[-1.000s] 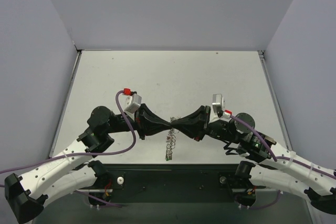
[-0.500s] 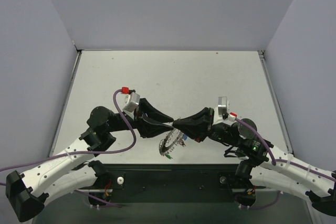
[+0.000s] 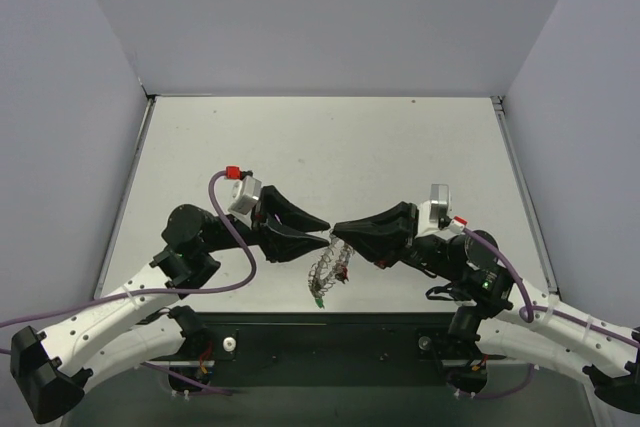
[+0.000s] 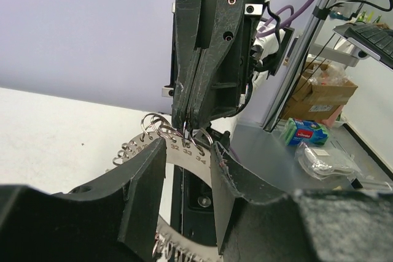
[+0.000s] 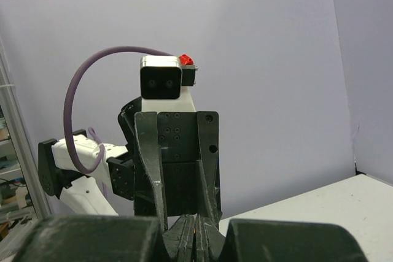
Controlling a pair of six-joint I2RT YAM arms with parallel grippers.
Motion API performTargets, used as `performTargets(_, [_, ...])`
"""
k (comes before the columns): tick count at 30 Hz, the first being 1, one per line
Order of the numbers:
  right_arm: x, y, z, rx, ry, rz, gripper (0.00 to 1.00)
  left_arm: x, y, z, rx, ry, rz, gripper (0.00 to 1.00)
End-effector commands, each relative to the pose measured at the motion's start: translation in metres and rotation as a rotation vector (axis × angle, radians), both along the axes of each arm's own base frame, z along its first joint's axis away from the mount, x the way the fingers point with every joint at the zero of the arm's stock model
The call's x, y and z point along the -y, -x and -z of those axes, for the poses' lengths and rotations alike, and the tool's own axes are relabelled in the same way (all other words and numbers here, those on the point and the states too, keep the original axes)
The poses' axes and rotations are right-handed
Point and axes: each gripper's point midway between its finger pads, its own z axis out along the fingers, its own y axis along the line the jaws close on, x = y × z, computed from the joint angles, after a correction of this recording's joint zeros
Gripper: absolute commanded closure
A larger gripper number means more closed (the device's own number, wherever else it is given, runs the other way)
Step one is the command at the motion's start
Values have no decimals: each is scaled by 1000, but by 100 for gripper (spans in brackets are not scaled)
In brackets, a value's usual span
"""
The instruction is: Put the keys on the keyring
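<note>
The keyring (image 3: 328, 265) hangs in the air between my two grippers, well above the table. Small keys dangle from it, a green one (image 3: 317, 298) lowest and a red one (image 3: 343, 271) on its right side. My right gripper (image 3: 337, 228) is shut on the keyring's top edge and carries it. My left gripper (image 3: 326, 232) is open, with one finger on each side of that edge. In the left wrist view the keyring (image 4: 136, 147) is a numbered flat band with small wire loops. It crosses between my open left gripper (image 4: 187, 147), and the right gripper (image 4: 187, 126) pinches it from above.
The white table (image 3: 320, 147) is walled by grey panels on the left, back and right. A black base plate (image 3: 330, 342) runs along the near edge between the arm mounts. A purple cable (image 3: 235, 237) loops over the left arm.
The two grippers, pressed together a second ago, have drawn slightly apart. The left gripper has opened. The keyring has swung and now hangs from the right gripper.
</note>
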Motion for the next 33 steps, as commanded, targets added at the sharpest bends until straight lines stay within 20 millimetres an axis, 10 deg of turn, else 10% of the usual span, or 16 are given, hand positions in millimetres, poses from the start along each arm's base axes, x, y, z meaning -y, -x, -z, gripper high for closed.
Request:
performTargets(1, [20, 14, -58, 115, -190, -10, 100, -6, 0, -20, 40, 57, -11, 55])
performTargets(33, [12, 15, -55, 112, -179, -38, 100, 1, 3, -30, 58, 84, 41, 61])
